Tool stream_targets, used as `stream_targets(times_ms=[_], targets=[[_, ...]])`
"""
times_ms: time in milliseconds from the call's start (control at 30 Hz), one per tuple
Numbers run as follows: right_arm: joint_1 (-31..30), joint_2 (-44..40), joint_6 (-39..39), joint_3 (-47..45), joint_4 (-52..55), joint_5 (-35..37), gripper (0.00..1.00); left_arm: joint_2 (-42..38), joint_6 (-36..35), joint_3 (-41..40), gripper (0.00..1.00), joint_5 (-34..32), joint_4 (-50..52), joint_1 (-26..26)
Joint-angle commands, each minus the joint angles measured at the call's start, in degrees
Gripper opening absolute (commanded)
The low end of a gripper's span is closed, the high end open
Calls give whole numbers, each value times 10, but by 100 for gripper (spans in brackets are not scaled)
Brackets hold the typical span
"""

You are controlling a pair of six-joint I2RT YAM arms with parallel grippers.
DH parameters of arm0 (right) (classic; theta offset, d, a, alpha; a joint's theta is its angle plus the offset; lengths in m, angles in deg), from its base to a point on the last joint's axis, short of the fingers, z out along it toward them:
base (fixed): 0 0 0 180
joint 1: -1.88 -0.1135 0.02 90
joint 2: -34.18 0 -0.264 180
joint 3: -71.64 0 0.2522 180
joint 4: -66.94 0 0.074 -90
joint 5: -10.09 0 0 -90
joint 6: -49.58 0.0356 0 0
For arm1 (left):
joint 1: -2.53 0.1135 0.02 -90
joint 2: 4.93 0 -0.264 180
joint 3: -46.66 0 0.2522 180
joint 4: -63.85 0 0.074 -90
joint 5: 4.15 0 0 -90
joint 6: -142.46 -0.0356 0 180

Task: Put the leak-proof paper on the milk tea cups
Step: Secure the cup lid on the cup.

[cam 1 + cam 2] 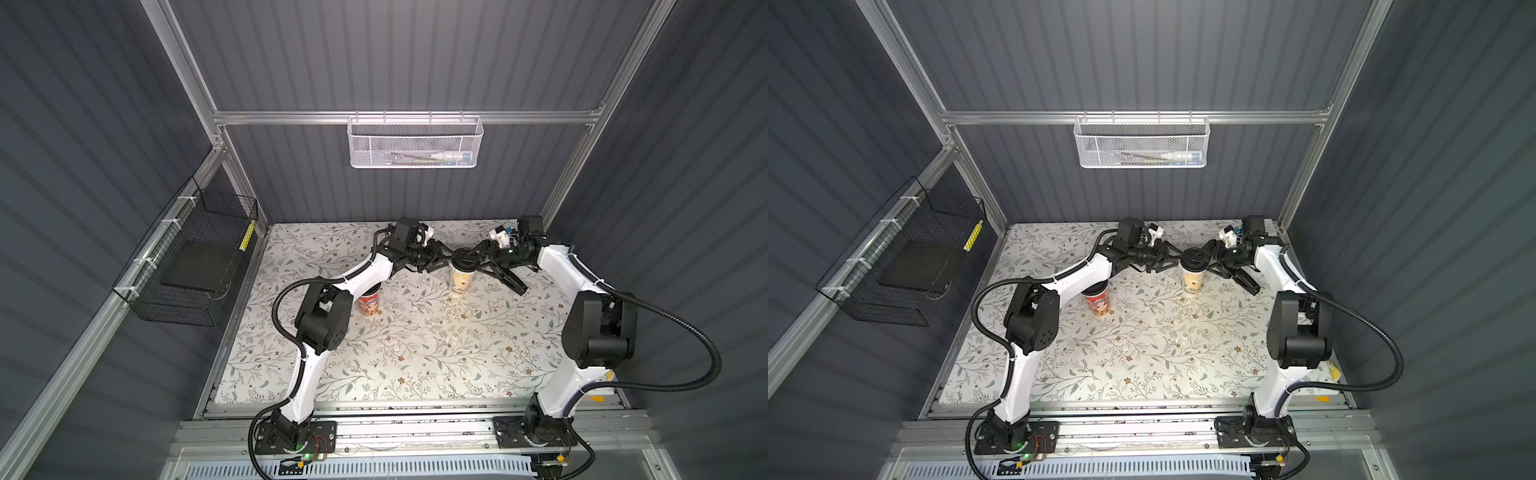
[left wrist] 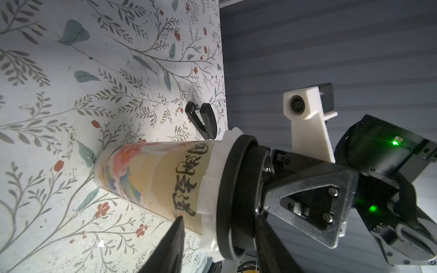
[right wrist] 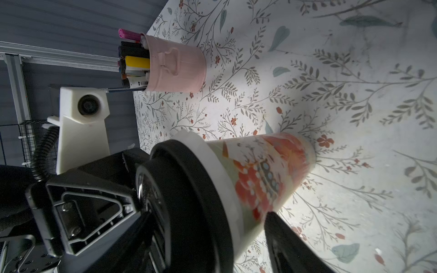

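Observation:
The pale cream-yellow milk tea cup (image 1: 461, 282) (image 2: 151, 175) stands upright at the back middle. A black lid (image 2: 236, 196) (image 3: 189, 201) sits on it. The leak-proof paper (image 2: 211, 189) (image 3: 212, 160) shows as a white skirt under the lid's rim. My left gripper (image 1: 442, 259) (image 2: 220, 219) is open, one finger beside the cup wall and the other across the lid's top. My right gripper (image 1: 492, 274) (image 3: 208, 217) is open wide, one finger on the lid and one beside the cup. The red-orange cup (image 1: 370, 303) stands partly under the left arm, its mouth hidden.
A pink pen holder (image 3: 175, 68) full of markers stands near the back wall. A white mesh basket (image 1: 415, 143) hangs on the back rail and a black wire basket (image 1: 187, 266) on the left wall. The floral table (image 1: 415, 353) stretches toward the front.

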Motion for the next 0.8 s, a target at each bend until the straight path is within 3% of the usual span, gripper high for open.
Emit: stream_targets(times_ms=[0,67,200,533,767], targets=[[3,28,-13,-12,50,48,75,-1,9,-16,53,1,-21,-1],[3,28,-13,-12,51,48,75,-10,17,-26,59,1,-51,-2],[3,27,-15,-12,51,47,75,-26,15,-40,60,-4,-67,0],[4,27,-16,-12,55,48,75,-34,41,-73,43,-26,-92,4],[5,30,-18,-12,55,47,75,-44,52,-80,54,-15,-157,5]])
